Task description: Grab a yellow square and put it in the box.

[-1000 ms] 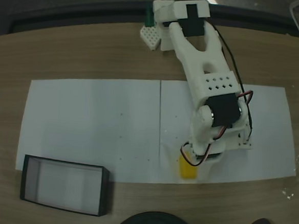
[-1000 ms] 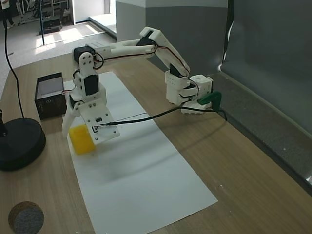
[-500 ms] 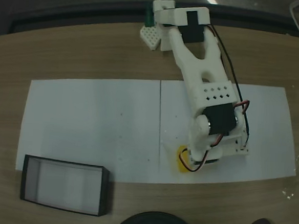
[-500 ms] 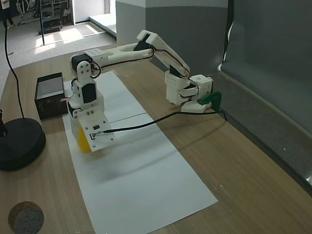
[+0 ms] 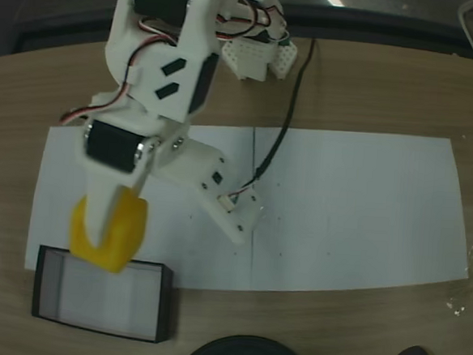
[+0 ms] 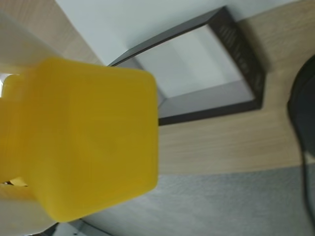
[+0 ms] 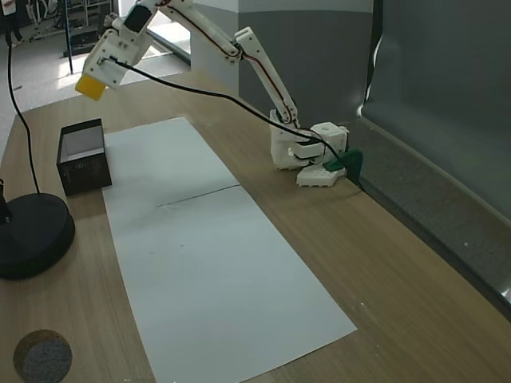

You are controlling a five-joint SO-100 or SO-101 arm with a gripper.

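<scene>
Table (image 7: 383,263), hand (image 7: 94,84) holding yellow square (image 5: 109,232), above box (image 5: 102,294)

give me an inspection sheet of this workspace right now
surface: wooden table with white paper laid along it
job's things: yellow square held up in the air, above and just short of the box; box sits on the table at the paper's edge, nothing seen inside
clutter: round black base beside the box; small round hole in the table near the table edge
gripper: gripper shut on the square, raised high
cables: black cable from the arm's base to the gripper; thin black cord to the round base
surroundings: grey wall panels behind, bright floor area at far left in a fixed view
</scene>
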